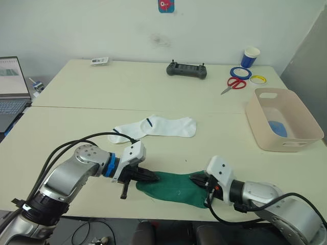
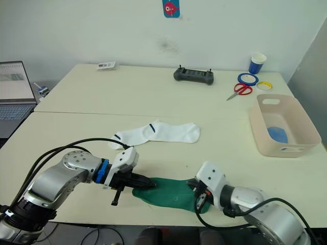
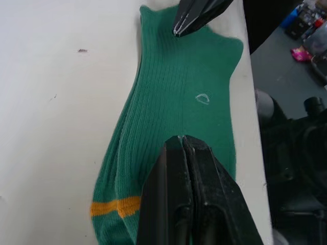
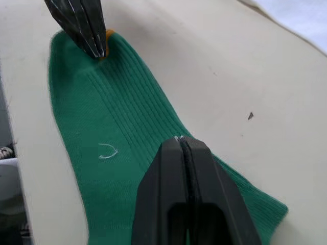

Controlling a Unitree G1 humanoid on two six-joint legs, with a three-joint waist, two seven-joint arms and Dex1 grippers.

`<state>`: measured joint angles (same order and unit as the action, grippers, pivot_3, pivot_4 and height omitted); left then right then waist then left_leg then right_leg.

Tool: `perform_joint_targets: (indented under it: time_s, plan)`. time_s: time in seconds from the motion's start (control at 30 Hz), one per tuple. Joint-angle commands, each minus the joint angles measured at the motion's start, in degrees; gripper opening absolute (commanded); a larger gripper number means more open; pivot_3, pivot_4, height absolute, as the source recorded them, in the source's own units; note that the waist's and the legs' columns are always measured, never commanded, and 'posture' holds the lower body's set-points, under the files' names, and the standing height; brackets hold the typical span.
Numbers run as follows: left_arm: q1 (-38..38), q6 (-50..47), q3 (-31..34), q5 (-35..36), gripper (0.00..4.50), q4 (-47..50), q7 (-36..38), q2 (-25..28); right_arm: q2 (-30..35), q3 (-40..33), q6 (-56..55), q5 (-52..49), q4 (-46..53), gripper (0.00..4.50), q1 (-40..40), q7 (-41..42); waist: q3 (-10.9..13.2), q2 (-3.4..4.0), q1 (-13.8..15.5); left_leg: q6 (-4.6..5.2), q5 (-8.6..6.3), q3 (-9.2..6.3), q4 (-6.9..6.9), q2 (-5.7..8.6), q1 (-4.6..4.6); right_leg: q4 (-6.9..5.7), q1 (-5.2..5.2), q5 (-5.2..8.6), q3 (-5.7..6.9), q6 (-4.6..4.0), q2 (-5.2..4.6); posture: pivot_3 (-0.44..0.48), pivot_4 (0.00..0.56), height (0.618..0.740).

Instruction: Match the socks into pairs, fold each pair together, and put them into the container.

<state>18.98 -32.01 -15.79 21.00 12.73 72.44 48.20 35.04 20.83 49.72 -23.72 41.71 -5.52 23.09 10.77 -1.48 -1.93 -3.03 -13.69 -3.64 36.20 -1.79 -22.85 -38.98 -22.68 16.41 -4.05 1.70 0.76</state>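
Across my view runs the pale counter (image 1: 153,102), two tops butted together. At its right edge stands the bin (image 1: 305,128), and a blue sock (image 1: 278,127) lies on its floor. Left of the bin, about mid-counter, the white socks (image 1: 156,127) lie flat with their dark cuff stripes showing, well apart from both arms. Close to the near edge lies the green sock (image 1: 176,189), stretched between my two grippers; from the left wrist I can see an orange band at its toe end, and a second green layer seems to peek out along one side, though I cannot tell for sure whether that is two socks stacked. My left gripper (image 1: 153,177) sits at the toe end with its fingers (image 3: 186,168) pressed together, tips down on the green fabric. My right gripper (image 1: 196,179) sits at the opposite end, fingers (image 4: 181,163) likewise closed tight with the tips on the sock. Farther back I see a black controller (image 1: 187,70), red scissors (image 1: 234,84), two tape rolls (image 1: 240,72), a paper cup (image 1: 250,56) and, at far left, a laptop (image 1: 13,87).
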Motion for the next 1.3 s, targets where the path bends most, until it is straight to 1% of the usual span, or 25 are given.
perform_joint_targets:
  time_s: [0.03,0.1,0.27,0.33,0.4,0.47,0.53,0.6,0.67,0.77,0.9,0.97,1.1,1.3]
  plan:
    - [-0.5,5.9,-2.9,-5.8,0.0,-5.2,-2.1,-1.8,0.5,2.8,-2.0,4.8,-3.0,0.03,-0.4,-0.3,0.0,0.0,0.0,0.0,0.0,0.0,0.0,0.0,-0.02,-0.01,-0.01,0.0,0.0,0.0,0.0,0.0,0.15,0.74]
    - [-0.6,7.7,-3.4,-7.5,0.0,-7.5,-2.4,-2.3,1.1,1.9,-2.3,6.0,-3.8,0.03,0.9,-0.3,0.0,-0.04,0.3,0.0,0.0,-0.02,0.01,0.0,-0.06,0.0,-0.01,0.0,0.03,0.0,-0.01,0.0,0.15,0.74]
    - [-2.1,9.5,-4.1,-8.7,0.0,-9.1,-1.9,-2.4,1.4,-6.2,-4.6,5.4,-4.3,0.03,8.5,-0.5,-0.3,0.0,0.2,0.0,0.0,-0.05,0.01,0.02,0.16,0.02,0.25,0.01,0.04,0.0,-0.03,0.0,0.15,0.74]
    - [-2.3,9.7,-3.9,-8.2,0.0,-8.8,-1.7,-2.6,2.0,-8.9,-5.6,5.4,-3.9,0.03,11.5,0.1,-0.4,0.03,0.1,0.0,0.0,-0.02,0.01,0.01,0.43,0.02,0.45,0.05,0.01,-0.07,-0.03,0.0,0.15,0.74]
    - [-2.6,10.0,-2.5,-6.3,0.0,-7.6,-1.5,-3.3,2.2,-12.5,-8.9,4.3,-1.6,0.03,14.7,1.7,-0.5,0.03,0.1,0.0,0.0,0.0,0.01,0.01,0.49,0.01,0.5,0.15,-0.03,-0.25,-0.03,0.0,0.15,0.74]
    - [-1.9,10.4,-1.0,-4.6,0.0,-6.1,-1.0,-3.7,1.6,-15.1,-11.4,2.9,1.4,0.03,15.6,2.9,-0.5,0.02,0.1,0.0,0.0,0.02,0.01,0.01,0.5,0.0,0.5,0.15,-0.03,-0.26,-0.04,0.0,0.15,0.74]
    - [-0.8,10.9,-0.1,-3.1,0.0,-4.1,0.9,-3.3,2.1,-15.7,-12.9,2.3,4.1,0.03,15.3,5.0,-0.5,0.04,0.0,0.0,0.0,0.03,0.02,0.01,0.46,0.0,0.47,0.13,-0.05,-0.22,-0.04,0.0,0.15,0.74]
    - [0.4,10.4,0.3,-1.7,0.0,-2.0,2.8,-2.6,3.0,-15.3,-12.7,1.6,6.0,0.03,14.2,7.0,-0.5,0.02,-0.1,0.0,0.0,0.05,0.02,0.01,0.42,-0.01,0.43,0.01,-0.05,-0.01,-0.03,0.0,0.15,0.74]
    - [1.4,9.4,0.4,-0.3,0.0,-0.1,4.8,-2.1,4.1,-13.4,-12.3,1.9,6.8,0.03,12.4,8.7,-0.5,0.01,-0.1,0.0,0.0,0.0,0.02,-0.01,0.38,0.0,0.4,-0.01,-0.01,0.03,0.0,0.0,0.15,0.74]
    - [1.5,9.5,-0.9,-0.3,0.0,1.8,7.6,-0.6,5.7,-6.2,-12.3,4.8,5.3,0.03,7.9,11.7,-0.5,0.01,-0.1,0.0,0.0,0.0,0.0,-0.02,0.37,0.01,0.38,0.01,-0.01,0.01,0.02,0.0,0.15,0.74]
    - [-0.8,11.7,-2.5,-4.1,0.0,0.2,5.6,-0.5,7.3,1.8,-13.1,9.0,2.4,0.03,4.8,14.8,-0.5,0.02,0.0,0.01,-0.01,-0.02,-0.06,-0.02,0.37,0.01,0.36,0.07,0.01,-0.06,0.03,0.0,0.15,0.74]
    - [-1.8,12.9,-3.1,-6.3,0.0,-1.5,4.6,-0.7,7.9,4.2,-12.7,10.5,1.2,0.03,4.5,15.5,-0.4,-0.01,0.0,0.01,-0.01,-0.01,-0.06,-0.02,0.35,0.02,0.36,0.08,0.0,-0.05,0.03,0.0,0.15,0.74]
    - [-4.1,19.2,-4.7,-11.3,0.0,-5.5,3.8,-0.4,9.3,4.6,-13.2,12.2,-0.7,0.03,8.0,15.4,-0.5,-0.05,0.1,0.01,-0.01,-0.06,-0.04,-0.02,0.29,0.03,0.33,0.08,0.05,-0.05,0.02,0.0,0.15,0.74]
    - [-5.2,19.4,-4.2,-10.9,0.0,-5.9,2.8,-0.7,12.5,-1.4,-14.1,11.5,0.4,0.03,17.0,15.2,-0.6,-0.08,0.2,0.01,-0.01,-0.04,-0.05,0.0,0.42,0.04,0.45,0.09,0.04,-0.05,-0.04,0.0,0.15,0.74]
